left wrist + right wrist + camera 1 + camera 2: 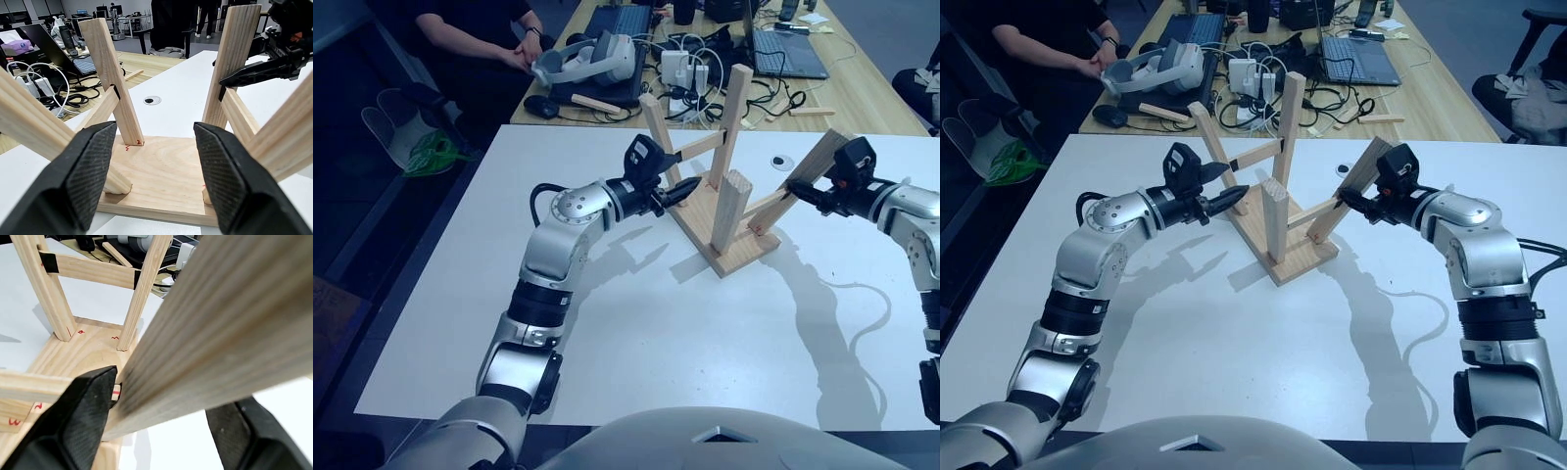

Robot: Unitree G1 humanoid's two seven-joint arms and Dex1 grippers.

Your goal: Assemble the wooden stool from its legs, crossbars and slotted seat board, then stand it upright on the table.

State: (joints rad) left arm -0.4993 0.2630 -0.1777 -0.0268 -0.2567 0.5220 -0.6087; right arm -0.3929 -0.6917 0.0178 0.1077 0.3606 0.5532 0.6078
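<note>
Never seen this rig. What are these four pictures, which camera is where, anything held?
A humanoid robot with two arms, each ending in a two-finger pincer. Two pictures come from its head cameras, looking down over a white table; the other two from a camera on each wrist. On the table sits a wooden stool, upside down: seat board flat, four legs up, joined by crossbars. The left pincer is open, close to the seat board. The right pincer is open around one leg, not clamping it. Nothing is lifted.
</note>
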